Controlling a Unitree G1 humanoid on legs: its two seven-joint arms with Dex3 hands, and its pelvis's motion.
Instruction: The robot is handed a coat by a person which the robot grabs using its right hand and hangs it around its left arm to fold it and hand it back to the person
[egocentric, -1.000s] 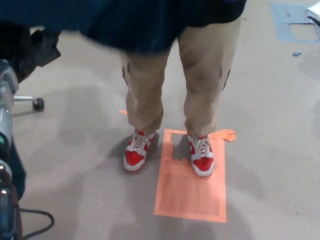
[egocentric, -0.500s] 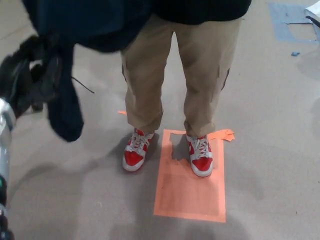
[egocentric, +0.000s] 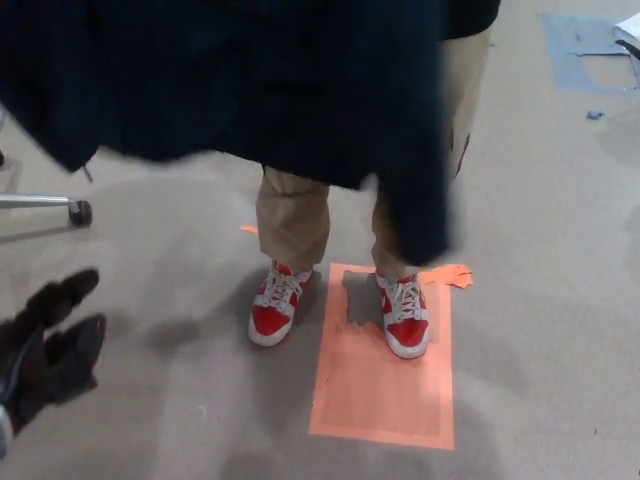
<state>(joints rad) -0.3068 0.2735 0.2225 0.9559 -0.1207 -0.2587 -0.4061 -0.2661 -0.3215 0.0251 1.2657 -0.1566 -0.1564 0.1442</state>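
Navy coat (egocentric: 250, 90), blurred, over the person's legs (egocentric: 292, 215), top out of view

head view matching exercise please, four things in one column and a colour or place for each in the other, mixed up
1 coat
2 left hand
3 shoes
4 tape rectangle

a orange, flat on the floor
b red and white
c dark, spread across the top
d black, lower left, fingers apart

Pairs: 1-c, 2-d, 3-b, 4-a
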